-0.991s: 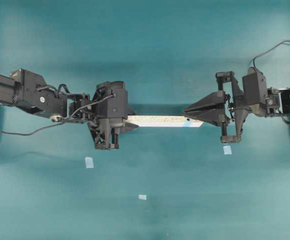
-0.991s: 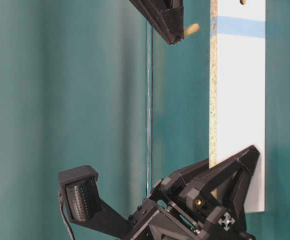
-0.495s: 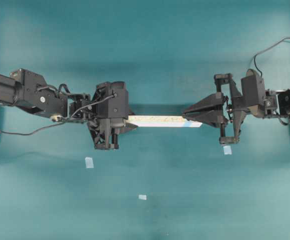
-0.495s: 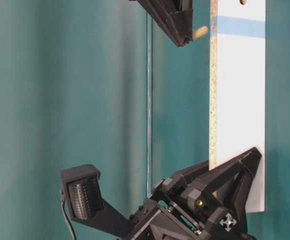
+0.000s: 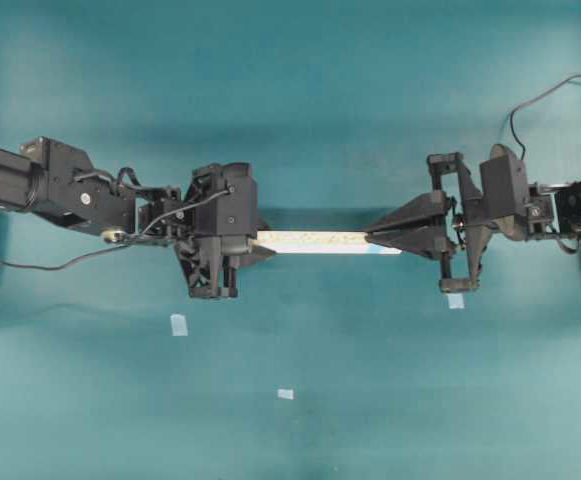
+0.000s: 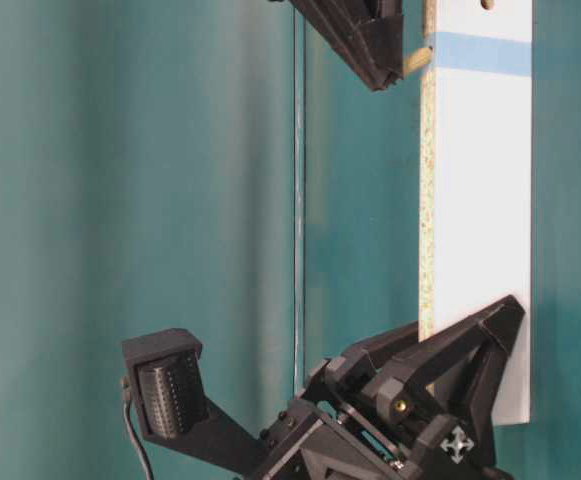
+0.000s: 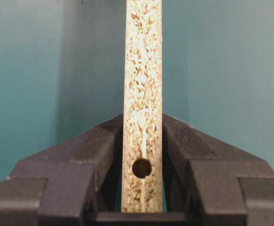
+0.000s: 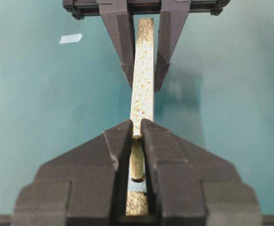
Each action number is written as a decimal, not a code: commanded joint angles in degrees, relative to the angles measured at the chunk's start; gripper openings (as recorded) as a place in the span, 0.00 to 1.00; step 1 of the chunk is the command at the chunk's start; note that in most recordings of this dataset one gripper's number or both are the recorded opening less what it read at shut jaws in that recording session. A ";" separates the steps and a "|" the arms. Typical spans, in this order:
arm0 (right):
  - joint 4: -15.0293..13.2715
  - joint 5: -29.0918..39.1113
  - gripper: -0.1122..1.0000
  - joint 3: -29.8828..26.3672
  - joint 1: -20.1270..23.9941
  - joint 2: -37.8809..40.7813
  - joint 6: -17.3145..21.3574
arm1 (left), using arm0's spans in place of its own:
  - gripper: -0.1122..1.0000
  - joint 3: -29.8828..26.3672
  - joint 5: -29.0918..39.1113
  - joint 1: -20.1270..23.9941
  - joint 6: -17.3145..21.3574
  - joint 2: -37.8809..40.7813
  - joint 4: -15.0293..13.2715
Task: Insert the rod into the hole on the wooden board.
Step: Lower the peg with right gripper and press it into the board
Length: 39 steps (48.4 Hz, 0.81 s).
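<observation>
My left gripper (image 5: 260,243) is shut on one end of the wooden board (image 5: 315,240) and holds it standing on its edge on the table. In the left wrist view the speckled board (image 7: 143,70) stands between the fingers (image 7: 103,141), with a plain dark hole (image 7: 142,167) near the held end. At the board's other end my right gripper (image 8: 137,125) is shut on the rod (image 8: 137,157). The rod's lower end meets the hole (image 8: 137,179) at the light-blue mark (image 8: 137,187). From table level the rod (image 6: 417,60) touches the board's speckled edge at the blue band (image 6: 480,53).
Three pale-blue tape squares lie on the teal table: one below the left arm (image 5: 178,324), one toward the front middle (image 5: 285,394), one under the right gripper's frame (image 5: 455,300). Cables trail from both arms at the table's sides.
My right gripper has carried the rod toward the board, closing the gap until the rod's tip reaches the blue-marked edge. The left gripper and board have stayed still.
</observation>
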 commanded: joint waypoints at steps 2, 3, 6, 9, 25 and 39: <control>0.09 -0.62 0.18 -0.44 0.35 -0.26 0.00 | 0.44 -0.97 -0.18 0.26 -0.35 -0.79 0.00; 0.18 -0.62 0.18 -0.44 0.35 -0.18 0.00 | 0.44 -1.05 -0.09 0.26 -0.35 -0.79 -0.09; 0.18 -0.62 0.18 -0.44 0.35 0.09 0.00 | 0.44 -0.97 -0.09 0.26 -0.35 -0.79 0.00; 0.18 -0.62 0.18 -0.35 0.35 0.18 0.00 | 0.44 -1.05 -0.09 0.26 -0.44 -0.79 -0.09; 0.62 -0.53 0.18 0.44 0.35 0.26 0.00 | 0.44 -0.88 0.00 0.26 -0.44 -0.79 0.00; 0.62 -0.35 0.18 1.58 0.35 -0.97 0.09 | 0.44 -0.79 0.09 0.26 -0.44 -0.79 -0.09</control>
